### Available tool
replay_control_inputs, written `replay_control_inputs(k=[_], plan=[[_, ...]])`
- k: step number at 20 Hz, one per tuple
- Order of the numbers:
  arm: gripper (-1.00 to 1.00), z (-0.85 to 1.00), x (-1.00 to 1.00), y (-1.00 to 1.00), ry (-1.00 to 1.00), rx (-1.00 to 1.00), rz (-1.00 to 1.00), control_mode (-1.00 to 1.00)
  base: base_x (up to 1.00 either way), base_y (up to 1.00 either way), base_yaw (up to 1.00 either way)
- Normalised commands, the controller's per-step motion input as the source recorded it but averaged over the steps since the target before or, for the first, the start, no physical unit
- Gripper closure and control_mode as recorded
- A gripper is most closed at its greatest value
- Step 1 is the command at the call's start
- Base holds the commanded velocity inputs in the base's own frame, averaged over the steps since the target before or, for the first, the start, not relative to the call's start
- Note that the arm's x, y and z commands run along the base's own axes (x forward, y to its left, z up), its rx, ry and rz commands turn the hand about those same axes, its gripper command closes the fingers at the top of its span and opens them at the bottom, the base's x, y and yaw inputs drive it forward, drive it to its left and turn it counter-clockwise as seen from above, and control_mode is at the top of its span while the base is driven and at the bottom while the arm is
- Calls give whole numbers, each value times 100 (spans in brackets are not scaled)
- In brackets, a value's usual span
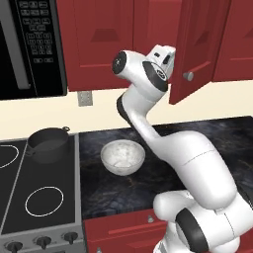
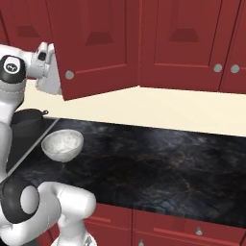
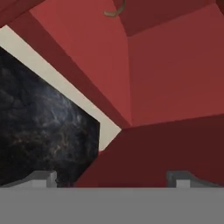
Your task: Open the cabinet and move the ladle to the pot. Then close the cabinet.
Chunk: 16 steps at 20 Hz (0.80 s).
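Pincer: the white arm's two-finger gripper (image 3: 112,177) has its jaws spread wide, holding and touching nothing, aimed into the cabinet interior.
Ladle: the slim brown wooden ladle (image 3: 114,11) shows partly at top centre of the hand view, not yet grasped.
Cabinet: the dark red panelled cabinet (image 1: 197,47) has one door swung open, upper right of the left base view.
Pot: the small dark grey metal pot (image 1: 48,144) sits at mid-left, holding no ladle.
Left: open wider, grasp, transfer, close.

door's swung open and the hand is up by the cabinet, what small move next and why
Probably push the door wider, moving right and back. The door stands only part open, the gripper has its jaws wide apart with nothing between them, and in the hand view a thin brown curve shows at the top edge, apart from the fingertips. The pot sits on the stove, with no ladle in it.
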Motion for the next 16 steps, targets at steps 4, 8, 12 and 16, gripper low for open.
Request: replay_control_inputs(k=[4, 8, 12, 16], plan=[[-100, 0, -99, -70, 0, -16, -12, -100, 0, 0, 0], [-100, 0, -93, -82, -1, -15, -16, -100, 0, 0, 0], [-100, 0, -43, -87, 0, -14, -14, -100, 0, 0, 0], [-100, 19, -33, 11, -2, -4, -2, -100, 0, 0, 0]])
